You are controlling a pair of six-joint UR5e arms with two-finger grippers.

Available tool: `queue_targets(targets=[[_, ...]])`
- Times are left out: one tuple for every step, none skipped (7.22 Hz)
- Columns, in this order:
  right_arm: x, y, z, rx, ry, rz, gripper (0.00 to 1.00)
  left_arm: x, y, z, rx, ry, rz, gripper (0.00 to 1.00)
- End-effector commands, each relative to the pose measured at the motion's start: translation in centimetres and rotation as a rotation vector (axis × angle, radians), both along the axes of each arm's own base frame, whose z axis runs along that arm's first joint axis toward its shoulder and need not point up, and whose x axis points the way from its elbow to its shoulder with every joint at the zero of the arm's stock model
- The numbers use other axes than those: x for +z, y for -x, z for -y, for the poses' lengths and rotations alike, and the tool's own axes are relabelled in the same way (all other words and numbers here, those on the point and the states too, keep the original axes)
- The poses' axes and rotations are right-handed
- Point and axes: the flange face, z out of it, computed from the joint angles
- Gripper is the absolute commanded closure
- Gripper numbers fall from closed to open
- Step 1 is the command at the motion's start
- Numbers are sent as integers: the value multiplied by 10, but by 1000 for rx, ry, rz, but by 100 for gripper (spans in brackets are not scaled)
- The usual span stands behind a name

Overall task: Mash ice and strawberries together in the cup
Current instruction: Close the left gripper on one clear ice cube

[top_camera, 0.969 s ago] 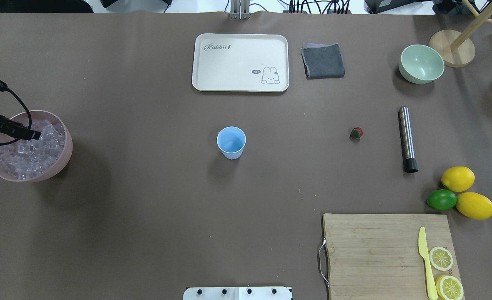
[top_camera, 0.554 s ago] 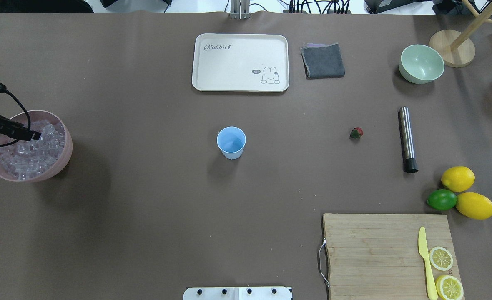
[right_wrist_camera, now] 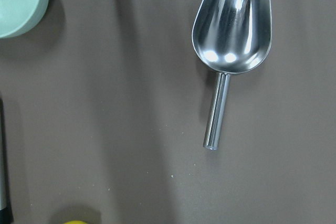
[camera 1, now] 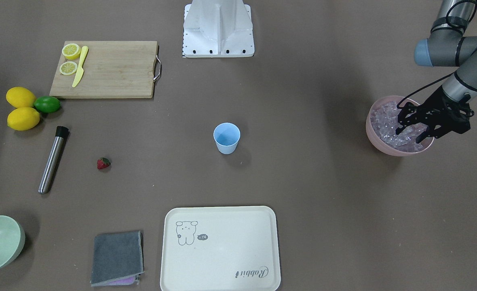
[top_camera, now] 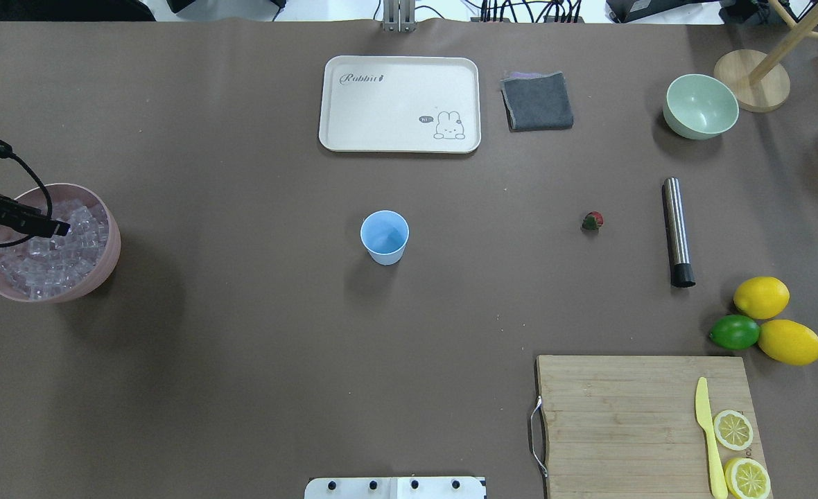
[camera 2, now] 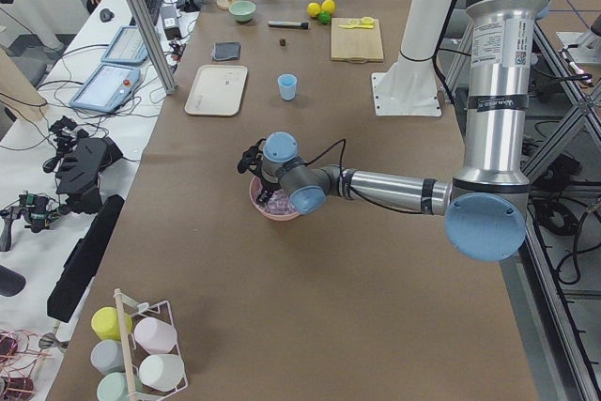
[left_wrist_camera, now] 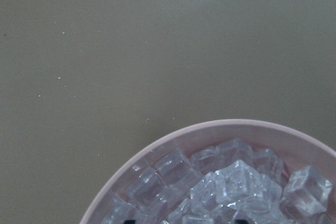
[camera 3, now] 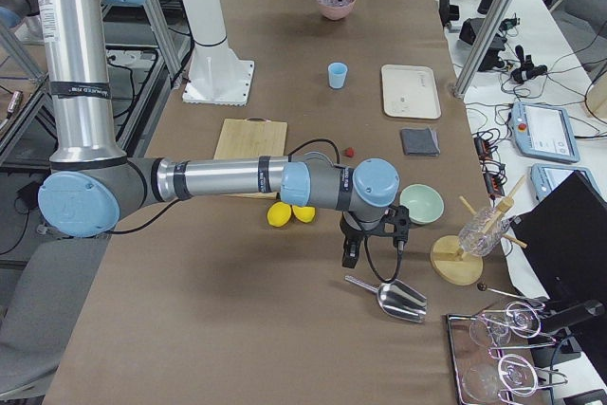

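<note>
Your left gripper [camera 1: 416, 132] is at the pink bowl [camera 1: 374, 139], well off to the robot's left of the cup [top_camera: 385, 237]. Its jaws are spread, with the tips down among the ice [top_camera: 55, 260]. The strawberry [top_camera: 592, 221] lies on the table well to the cup's right. Farther out that way, your right gripper [camera 3: 349, 255] hangs near a metal scoop [right_wrist_camera: 233, 24]. Its jaws stand wide open.
</note>
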Motion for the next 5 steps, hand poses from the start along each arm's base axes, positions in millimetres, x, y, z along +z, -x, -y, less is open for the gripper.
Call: queue_targets(targets=[[4,0,-2,0,7,-1,0,-1,-5,-3,11,-6,-3,30],[4,0,-2,-1,7,-3,0,-2,-5,-3,10,-7,-3,30],[4,0,-2,0,9,-3,0,2,-5,-5,9,-6,0,31],[4,0,-1,0,7,-3,0,3,-7,-7,14,-10,-1,39],[4,0,-1,0,7,-3,0,2,-10,-8,20,-12,-2,39]])
